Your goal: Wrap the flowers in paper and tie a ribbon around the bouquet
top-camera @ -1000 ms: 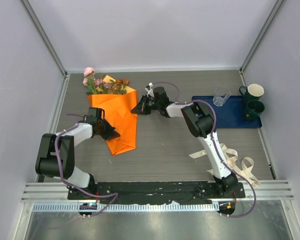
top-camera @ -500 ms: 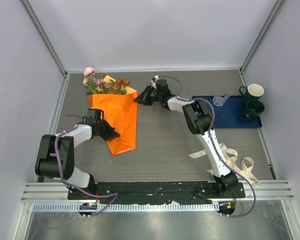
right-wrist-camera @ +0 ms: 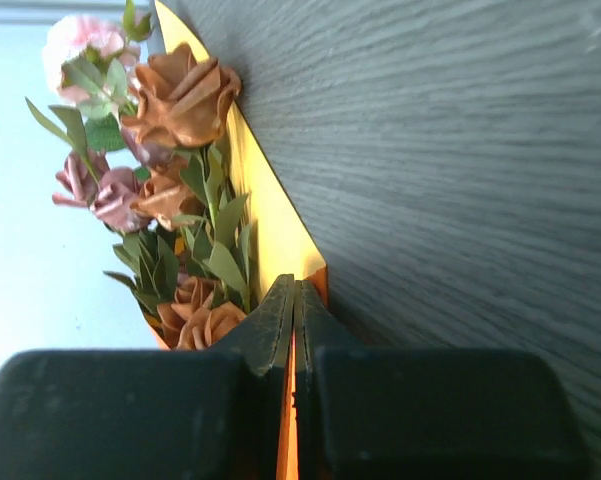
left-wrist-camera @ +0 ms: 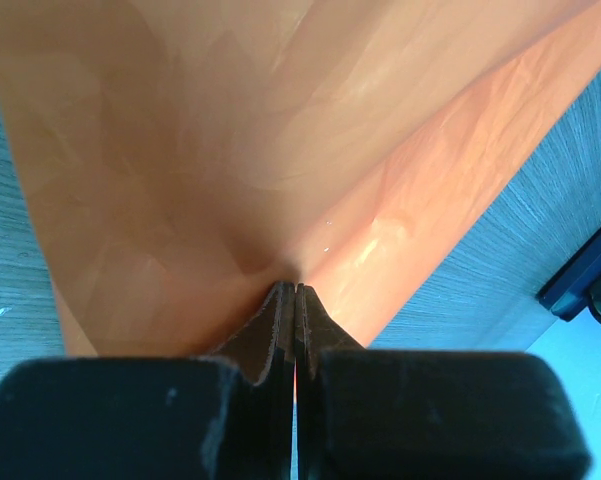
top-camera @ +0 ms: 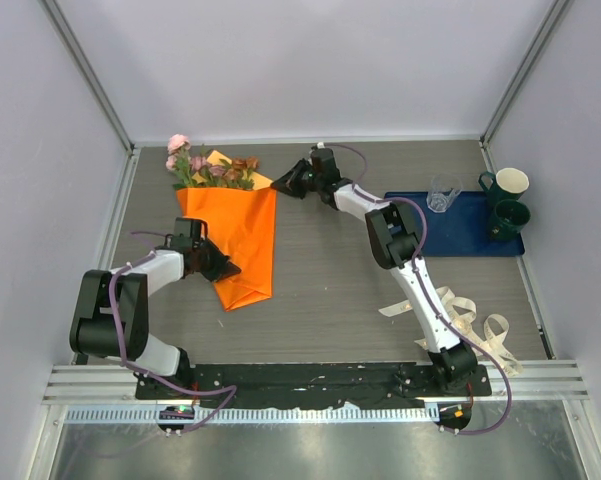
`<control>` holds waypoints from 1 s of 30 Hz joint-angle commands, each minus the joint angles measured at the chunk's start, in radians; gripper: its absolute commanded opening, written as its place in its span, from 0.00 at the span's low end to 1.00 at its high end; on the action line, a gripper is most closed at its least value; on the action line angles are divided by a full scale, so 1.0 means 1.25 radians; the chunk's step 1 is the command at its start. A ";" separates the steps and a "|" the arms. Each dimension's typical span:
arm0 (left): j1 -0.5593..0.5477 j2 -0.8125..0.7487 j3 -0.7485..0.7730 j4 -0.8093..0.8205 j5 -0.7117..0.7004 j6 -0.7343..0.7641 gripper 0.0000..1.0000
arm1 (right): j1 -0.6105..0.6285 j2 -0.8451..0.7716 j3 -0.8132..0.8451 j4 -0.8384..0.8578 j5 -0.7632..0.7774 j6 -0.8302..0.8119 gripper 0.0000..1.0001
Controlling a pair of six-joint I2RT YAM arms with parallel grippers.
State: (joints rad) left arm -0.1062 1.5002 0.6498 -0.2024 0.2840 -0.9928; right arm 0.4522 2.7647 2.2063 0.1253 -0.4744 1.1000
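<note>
The orange paper lies folded into a cone over the flowers, whose pink and brown blooms stick out at its far end. My left gripper is shut with its tips on the middle of the paper near the narrow lower end, and orange paper fills the view beyond its tips. My right gripper is shut on the paper's far right corner, with the flowers just left of its fingers. The ribbon lies loose beside the right arm's base.
A blue tray at the right holds a clear cup, a white-lined mug and a dark green mug. Grey walls close the table at the left, back and right.
My right gripper has moved toward the back wall along the paper's right edge, up to the corner. The left gripper has stayed put.
</note>
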 commanded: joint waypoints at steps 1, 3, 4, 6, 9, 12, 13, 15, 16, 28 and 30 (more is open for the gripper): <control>0.000 0.034 -0.054 -0.133 -0.069 0.025 0.00 | -0.024 0.067 0.017 -0.127 0.184 0.008 0.00; 0.000 0.039 -0.056 -0.129 -0.065 0.024 0.00 | -0.037 0.088 0.090 -0.132 0.197 0.006 0.00; 0.002 0.045 -0.058 -0.127 -0.060 0.020 0.00 | -0.041 0.133 0.138 -0.136 0.180 -0.006 0.00; 0.000 0.050 -0.063 -0.103 -0.047 0.020 0.00 | -0.062 0.188 0.333 -0.186 0.140 -0.083 0.00; 0.000 0.046 -0.062 -0.107 -0.049 0.032 0.00 | -0.088 0.140 0.335 -0.263 0.072 -0.181 0.00; 0.000 0.021 -0.066 -0.107 -0.047 0.032 0.00 | -0.085 -0.102 0.092 -0.288 0.068 -0.304 0.06; 0.000 0.015 -0.063 -0.110 -0.050 0.033 0.00 | -0.080 -0.229 0.031 -0.305 0.078 -0.335 0.12; 0.002 -0.012 -0.062 -0.102 -0.031 0.036 0.00 | -0.053 -0.342 -0.151 -0.306 0.083 -0.392 0.23; 0.002 -0.023 -0.065 -0.085 -0.008 0.037 0.00 | -0.040 -0.428 -0.207 -0.304 0.079 -0.404 0.25; 0.031 -0.243 -0.007 -0.063 0.080 0.060 0.39 | 0.241 -0.619 -0.710 0.051 -0.029 -0.327 0.16; 0.043 -0.242 0.010 -0.069 0.094 0.063 0.40 | 0.257 -0.590 -0.708 0.087 -0.052 -0.312 0.11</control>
State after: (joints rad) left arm -0.0803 1.2175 0.5941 -0.2588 0.3614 -0.9493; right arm 0.7803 1.9678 1.3422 0.0788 -0.4999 0.6621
